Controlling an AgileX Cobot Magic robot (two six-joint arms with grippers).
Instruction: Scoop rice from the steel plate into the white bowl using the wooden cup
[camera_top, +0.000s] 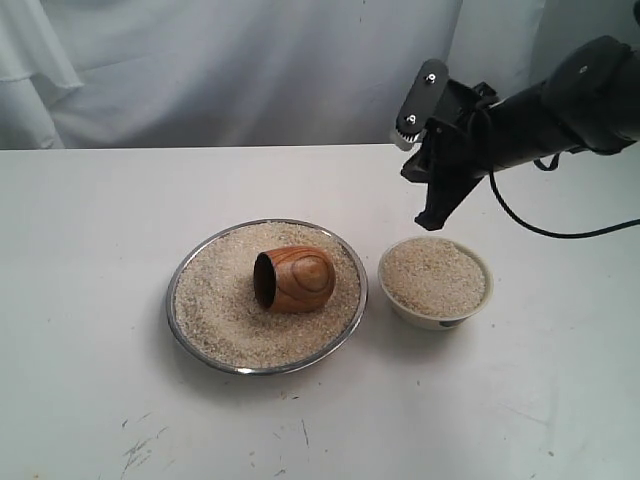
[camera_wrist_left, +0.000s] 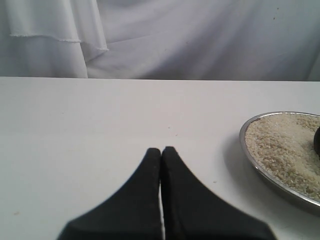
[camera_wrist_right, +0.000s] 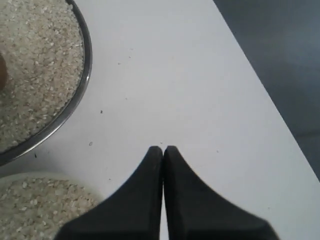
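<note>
Lying on its side in the middle of the steel plate (camera_top: 171, 300), the wooden cup (camera_top: 295, 279) rests on the rice (camera_top: 225, 305). Its long axis runs left to right, with the dark mouth facing left and the rounded base toward the white bowl (camera_top: 420, 318). It is glossy reddish-brown with bold grain. The bowl, just right of the plate, is already full of grains. The right gripper (camera_top: 432, 218) hangs above the bowl's far rim, jaws pressed together on nothing; the cup lies to its left, lower and nearer. The left gripper (camera_wrist_left: 161, 152), likewise closed and empty, is outside the exterior view, so the right arm seems the nearer one.
</note>
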